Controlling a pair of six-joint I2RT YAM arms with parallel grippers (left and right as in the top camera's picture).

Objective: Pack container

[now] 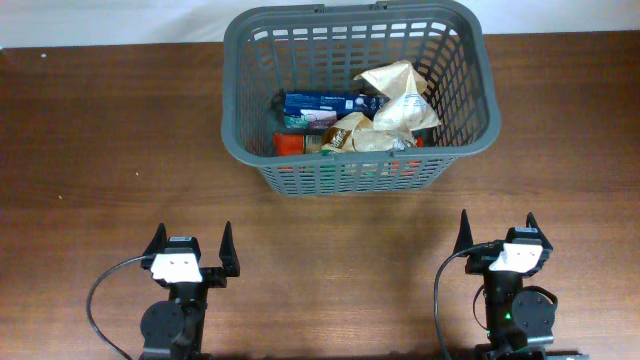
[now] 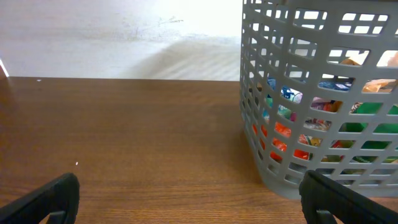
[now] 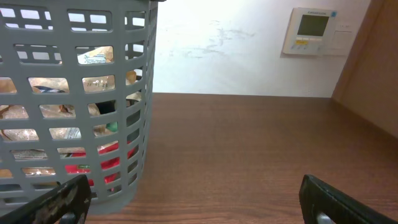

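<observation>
Since nothing is lying loose on the wooden table (image 1: 100, 150) near either tool, I'd say the packing is basically done, or at least nothing is left in view to pack.

The container (image 1: 340, 178) sits upright out ahead of both arms, roughly centred between them. From the left gripper (image 1: 193, 238) it's forward and off to the right; from the right gripper (image 1: 497, 226) it's forward and to the left. Neither is touching it, and both are well back from its near wall.

Both grippers are spread wide with nothing between the fingers. The wrist views show just bare wood in the gap, so no grab is in progress.

Inside the basket there's a small pile:
- a big crinkly cream bag (image 1: 400, 95) on top, on the side nearer the right gripper
- a blue box (image 1: 320, 102) toward the far wall
- a smaller tan bag (image 1: 355, 135) closer to the near wall
- a red packet (image 1: 288, 143) tucked low on the left gripper's side

Plenty of room is left in there, so more could go in. My guess is the job's finished, or it's waiting on new items.
</observation>
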